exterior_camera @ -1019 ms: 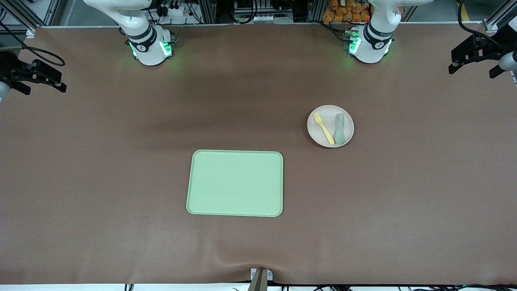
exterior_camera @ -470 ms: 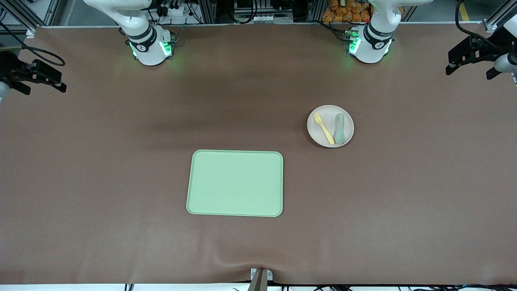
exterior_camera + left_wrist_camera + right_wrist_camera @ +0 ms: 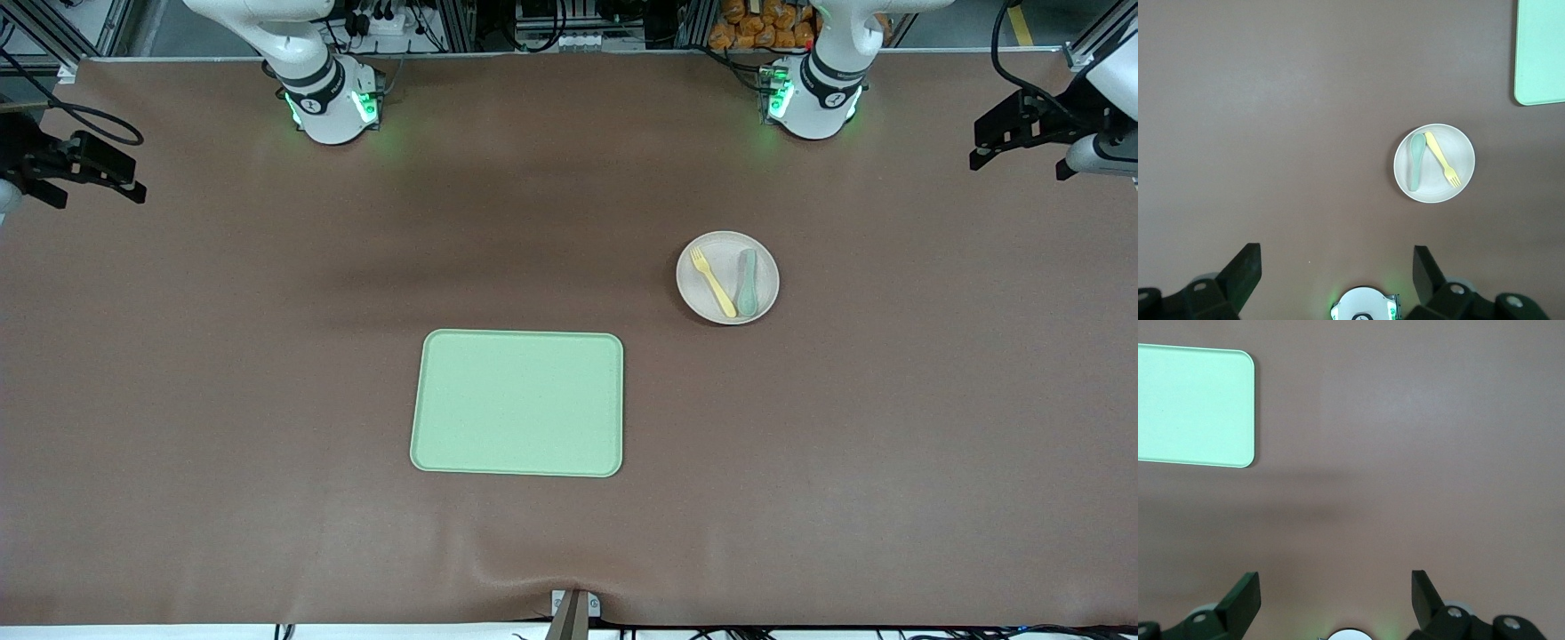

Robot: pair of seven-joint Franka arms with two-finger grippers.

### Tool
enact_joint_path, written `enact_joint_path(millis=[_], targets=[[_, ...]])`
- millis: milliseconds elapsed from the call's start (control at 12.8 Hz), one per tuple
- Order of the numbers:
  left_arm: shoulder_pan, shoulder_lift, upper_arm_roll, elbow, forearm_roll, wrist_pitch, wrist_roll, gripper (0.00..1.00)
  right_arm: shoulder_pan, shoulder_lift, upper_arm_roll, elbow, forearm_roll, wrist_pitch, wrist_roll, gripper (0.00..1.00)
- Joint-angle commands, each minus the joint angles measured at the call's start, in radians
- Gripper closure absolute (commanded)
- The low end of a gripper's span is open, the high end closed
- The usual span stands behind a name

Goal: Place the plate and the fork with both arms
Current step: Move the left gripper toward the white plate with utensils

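Black, spread and empty, the left gripper (image 3: 1013,142) hangs over the tabletop's edge at the left arm's end, and the right gripper (image 3: 84,173), likewise spread and empty, hangs over the edge at the right arm's end. Between them on the brown tabletop (image 3: 267,356), toward the left arm's end, lies the plate (image 3: 711,302), carrying the fork (image 3: 713,282) beside a spoon (image 3: 747,283), the fork's handle close to the spoon's bowl. The green tray (image 3: 517,404) lies near mid-table, nearer the front edge than the plate.
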State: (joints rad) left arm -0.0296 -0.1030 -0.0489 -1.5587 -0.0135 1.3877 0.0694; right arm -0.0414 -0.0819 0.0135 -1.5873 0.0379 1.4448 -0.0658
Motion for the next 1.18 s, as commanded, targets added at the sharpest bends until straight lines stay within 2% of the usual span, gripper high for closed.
enact_joint_path(millis=[0,549,1097], targets=[[0.0,-0.017,-0.003,-0.024,-0.019,-0.004,0.006,0.0,-0.014,-0.002,0.003,0.0,0.019,-0.003,-0.014,0.0],[0.0,-0.014,-0.029,-0.084,-0.019,-0.004,0.0,0.0,-0.012,-0.002,0.003,0.0,0.019,-0.003,-0.014,0.0],[0.0,-0.012,-0.057,-0.24,-0.019,0.046,0.0,0.0,-0.012,-0.002,0.003,0.0,0.019,-0.003,-0.014,0.0]])
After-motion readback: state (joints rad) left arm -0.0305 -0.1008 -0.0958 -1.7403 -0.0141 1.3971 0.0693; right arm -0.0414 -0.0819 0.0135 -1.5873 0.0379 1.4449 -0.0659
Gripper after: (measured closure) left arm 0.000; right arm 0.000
